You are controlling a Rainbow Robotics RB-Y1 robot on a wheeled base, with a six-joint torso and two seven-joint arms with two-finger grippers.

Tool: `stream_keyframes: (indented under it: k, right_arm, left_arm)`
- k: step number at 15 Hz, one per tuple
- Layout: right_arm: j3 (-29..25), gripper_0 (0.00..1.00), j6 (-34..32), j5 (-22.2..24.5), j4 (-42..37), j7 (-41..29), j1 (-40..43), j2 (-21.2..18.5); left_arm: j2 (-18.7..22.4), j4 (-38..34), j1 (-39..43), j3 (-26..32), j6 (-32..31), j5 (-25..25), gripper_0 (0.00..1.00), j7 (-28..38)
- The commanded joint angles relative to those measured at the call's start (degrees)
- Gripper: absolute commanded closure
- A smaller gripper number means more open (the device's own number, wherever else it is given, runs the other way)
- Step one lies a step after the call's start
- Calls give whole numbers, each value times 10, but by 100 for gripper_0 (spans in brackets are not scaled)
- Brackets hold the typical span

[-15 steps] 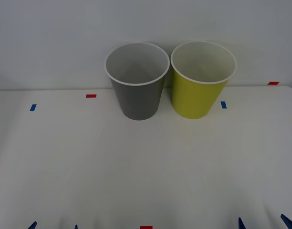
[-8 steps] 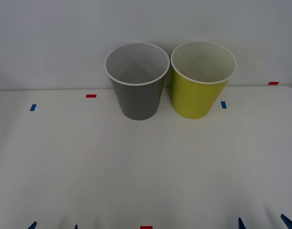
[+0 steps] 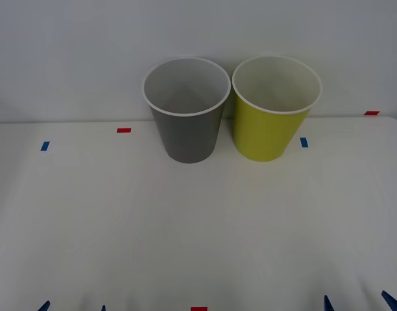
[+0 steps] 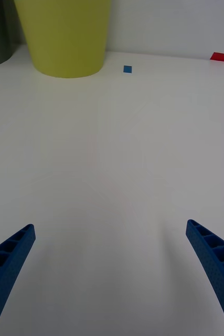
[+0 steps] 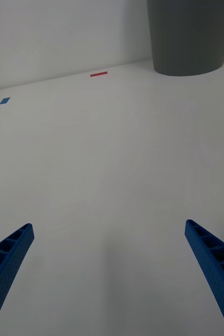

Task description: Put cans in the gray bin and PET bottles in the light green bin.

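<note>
The gray bin [image 3: 187,110] and the light green bin [image 3: 274,107] stand upright side by side at the far edge of the white table [image 3: 198,227], against the pale wall [image 3: 69,52], the gray one toward the robot's left and the green one toward its right, their white rims nearly touching. Both show pale insides with nothing visible in them from the front view. Between the bins and the near edge lies a wide stretch of plain white tabletop. The left gripper [image 5: 109,273] hovers low by the near edge on the left, its blue ribbed fingers [image 5: 7,257] spread wide apart and holding nothing, facing the gray bin. The right gripper [image 4: 112,273] sits likewise by the near edge on the right, fingers [image 4: 211,257] spread and holding nothing, facing the green bin. Small tape marks dot the surface: a red strip [image 3: 124,130] and a blue one [image 3: 45,146] toward the far left, a blue square [image 3: 304,142] just beside the green bin, a red patch [image 3: 372,113] at the far right corner, and a red mark [image 3: 198,309] at the near edge's middle.
</note>
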Motion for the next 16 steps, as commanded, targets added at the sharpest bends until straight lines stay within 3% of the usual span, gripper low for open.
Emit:
stream_keyframes:
  k: [1,16]
  right_arm:
    - [0,0,0,0,0,0,0,0]
    - [0,0,0,0,0,0,0,0]
  left_arm:
    - [0,0,0,0,0,0,0,0]
    - [0,0,0,0,0,0,0,0]
